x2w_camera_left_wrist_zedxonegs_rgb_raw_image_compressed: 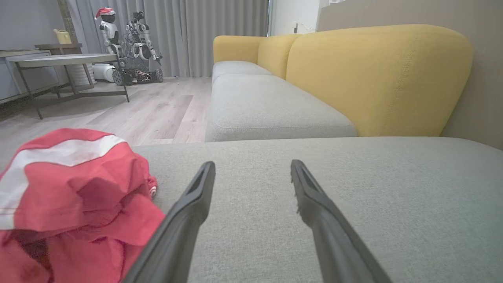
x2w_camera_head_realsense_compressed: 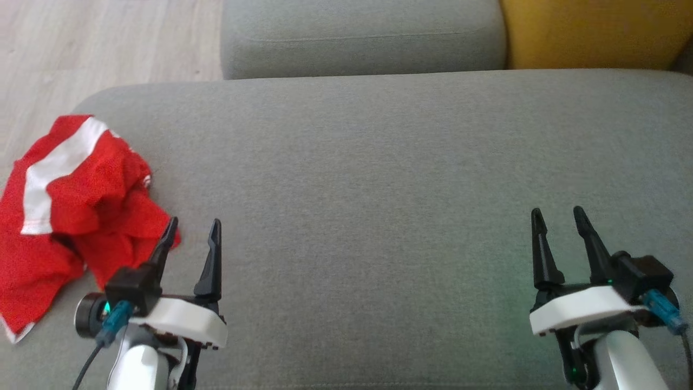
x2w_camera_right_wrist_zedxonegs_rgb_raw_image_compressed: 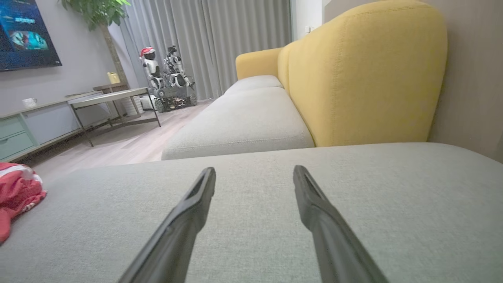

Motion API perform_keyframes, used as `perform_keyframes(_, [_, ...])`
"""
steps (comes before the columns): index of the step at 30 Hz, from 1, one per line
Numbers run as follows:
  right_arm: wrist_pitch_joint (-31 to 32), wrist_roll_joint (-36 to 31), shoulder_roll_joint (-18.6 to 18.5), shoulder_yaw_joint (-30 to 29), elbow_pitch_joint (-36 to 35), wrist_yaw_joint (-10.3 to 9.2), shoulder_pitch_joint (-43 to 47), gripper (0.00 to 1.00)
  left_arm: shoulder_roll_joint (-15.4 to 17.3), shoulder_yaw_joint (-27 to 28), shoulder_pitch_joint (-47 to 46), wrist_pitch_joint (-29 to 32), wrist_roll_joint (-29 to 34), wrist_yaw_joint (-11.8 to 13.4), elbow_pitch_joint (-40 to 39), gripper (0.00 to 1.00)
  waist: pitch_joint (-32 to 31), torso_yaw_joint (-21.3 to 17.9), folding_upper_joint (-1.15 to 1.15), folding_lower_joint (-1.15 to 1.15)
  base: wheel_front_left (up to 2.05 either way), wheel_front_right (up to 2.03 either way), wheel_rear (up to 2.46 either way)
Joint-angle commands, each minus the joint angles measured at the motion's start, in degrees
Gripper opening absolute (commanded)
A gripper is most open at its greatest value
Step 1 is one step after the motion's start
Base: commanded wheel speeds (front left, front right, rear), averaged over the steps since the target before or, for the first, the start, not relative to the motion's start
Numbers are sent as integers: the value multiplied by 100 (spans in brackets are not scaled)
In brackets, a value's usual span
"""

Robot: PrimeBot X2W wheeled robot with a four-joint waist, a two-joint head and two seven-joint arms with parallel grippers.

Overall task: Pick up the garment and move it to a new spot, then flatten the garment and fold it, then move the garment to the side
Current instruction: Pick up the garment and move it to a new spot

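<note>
Both jaws stand wide open, empty; the crumpled red garment [x2w_camera_head_realsense_compressed: 81,189] lies just left of the left jaws.

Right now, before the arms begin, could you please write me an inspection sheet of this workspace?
Surface: grey sofa cushion, smooth.
Job's things: red garment with white stripes, crumpled at the cushion's left edge, not yet picked up.
Clutter: nothing seen.
Grippers: left gripper open, empty, close beside the garment; right gripper open, empty, over the cushion's right part.
Cables: dark cable with a teal plug at the left wrist; blue plug at the right wrist.
Surroundings: yellow backrest, wooden floor, low table, two parked robots before grey curtains.
</note>
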Motion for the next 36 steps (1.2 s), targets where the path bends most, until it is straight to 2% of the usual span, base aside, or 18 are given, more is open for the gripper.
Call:
perform_keyframes(1, [12,-38,9,136,-259,-4,-200,100,23,257,-327,-71,14,26,-225,100,6,121,0,0,0,0,0])
perform_keyframes(12, [254,-125,19,237,-678,-4,-95,100,66,507,-335,-71,51,77,-297,100,-4,1055,0,0,0,0,0])
perform_keyframes(22, [404,-175,45,373,-891,-4,-34,100,234,718,-257,-71,119,86,-341,100,-19,1856,0,0,0,0,0])
perform_keyframes(28, [447,-175,57,435,-957,-4,-21,100,268,843,-191,-71,111,119,-372,100,-22,2103,0,0,0,0,0])
perform_keyframes(36, [458,-181,63,464,-978,-4,-34,100,230,914,-125,-71,103,151,-401,100,-30,2168,0,0,0,0,0])
